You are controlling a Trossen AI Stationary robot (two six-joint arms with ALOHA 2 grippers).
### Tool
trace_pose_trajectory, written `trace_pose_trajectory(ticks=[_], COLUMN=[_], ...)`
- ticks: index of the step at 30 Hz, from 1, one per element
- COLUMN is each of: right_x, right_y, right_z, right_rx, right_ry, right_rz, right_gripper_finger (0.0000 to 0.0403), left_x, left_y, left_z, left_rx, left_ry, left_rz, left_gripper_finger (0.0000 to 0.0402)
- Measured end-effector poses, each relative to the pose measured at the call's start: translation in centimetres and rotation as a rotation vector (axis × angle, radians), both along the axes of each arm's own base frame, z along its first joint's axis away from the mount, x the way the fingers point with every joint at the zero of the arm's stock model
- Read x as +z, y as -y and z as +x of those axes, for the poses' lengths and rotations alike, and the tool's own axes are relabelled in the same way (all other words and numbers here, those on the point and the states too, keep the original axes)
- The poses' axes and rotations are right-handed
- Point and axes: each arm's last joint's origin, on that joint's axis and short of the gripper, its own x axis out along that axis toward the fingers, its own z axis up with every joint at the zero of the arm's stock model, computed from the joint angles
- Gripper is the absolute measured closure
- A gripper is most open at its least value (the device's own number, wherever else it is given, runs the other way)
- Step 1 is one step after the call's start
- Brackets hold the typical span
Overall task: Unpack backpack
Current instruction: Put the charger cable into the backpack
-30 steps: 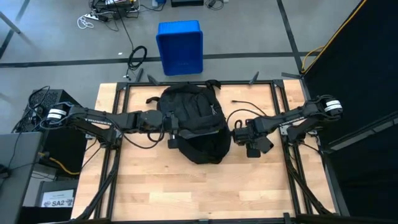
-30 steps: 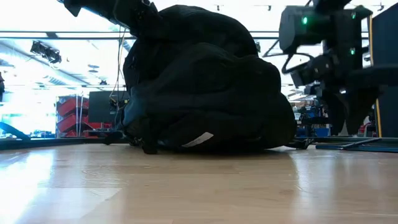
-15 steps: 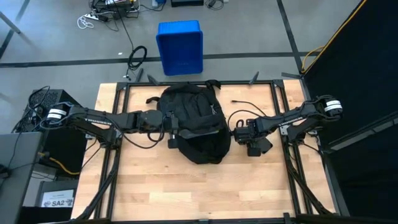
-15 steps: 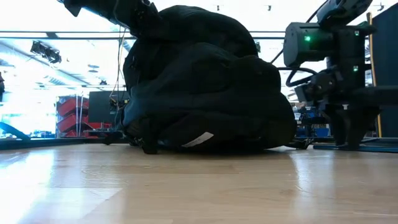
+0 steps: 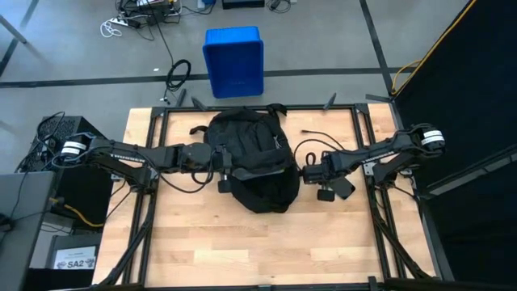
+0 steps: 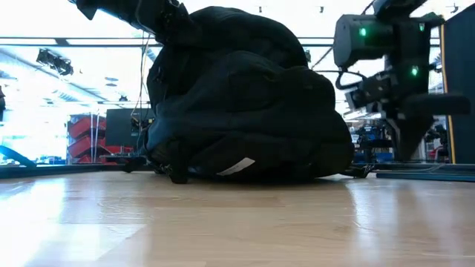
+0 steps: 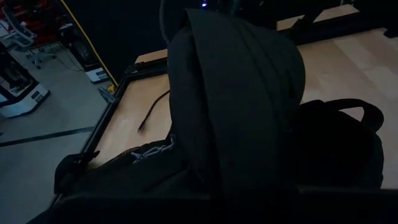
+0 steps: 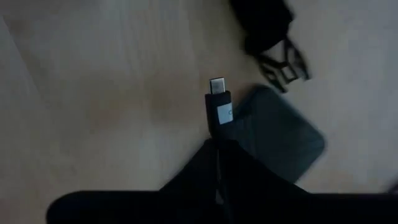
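The black backpack (image 5: 254, 160) lies on its broad side in the middle of the table and bulges high in the low view (image 6: 245, 96). My left gripper (image 5: 221, 167) is at its left side, shut on its cloth. My right gripper (image 5: 310, 175) hangs just off the backpack's right side, above the table. It is shut on a black cable with a small metal plug (image 8: 217, 99). Below the plug a dark grey flat thing with rounded corners (image 8: 277, 134) rests on the wood. A strap buckle (image 8: 283, 62) lies beside it. My left gripper comes level from the table's left onto a raised fold of the backpack's cloth (image 7: 230, 106). The cloth itself hides the place of contact. The backpack's underside stays on the table. My right gripper pinches the black cable just behind its plug end (image 8: 217, 124), coming from above. The fingers lie along the cable. The plug sticks out past the fingertips, clear of the table.
Another stretch of black cable (image 5: 313, 132) lies on the wood toward the far edge, right of the backpack. A blue plastic bin (image 5: 234, 61) stands on the floor beyond the far edge. Bare wood spreads over the table's near half (image 5: 258, 242).
My right gripper dipped toward the table and came up again, ending slightly nearer the backpack's right side. The backpack and my left arm have kept still.
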Motion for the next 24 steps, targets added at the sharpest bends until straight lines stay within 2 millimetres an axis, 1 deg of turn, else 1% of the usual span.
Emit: trace_pose_trajectory(ticks=[5, 12, 20, 24], right_x=[3.4, 8.8, 16.5, 20.4], right_y=[-1.0, -2.6, -4.7, -5.5], right_z=[1.6, 4.0, 5.9, 6.2], right_rx=[0.022, 0.078, 0.207, 0.289], right_ry=[0.066, 0.274, 0.558, 0.700], right_rz=[-0.064, -0.135, -0.200, -0.242], right_gripper_finger=[0.0403, 0.0403, 0.0403, 0.0403], left_x=[0.0, 0.0, -0.1, -0.1], left_y=[0.0, 0.0, 0.0, 0.0], left_z=[0.0, 0.0, 0.0, 0.0], left_rx=[0.000, 0.001, 0.003, 0.008], left_ry=[-0.001, -0.002, -0.006, -0.004], left_rz=[-0.001, -0.001, -0.003, -0.014], left_gripper_finger=[0.0402, 0.0402, 0.0402, 0.0402])
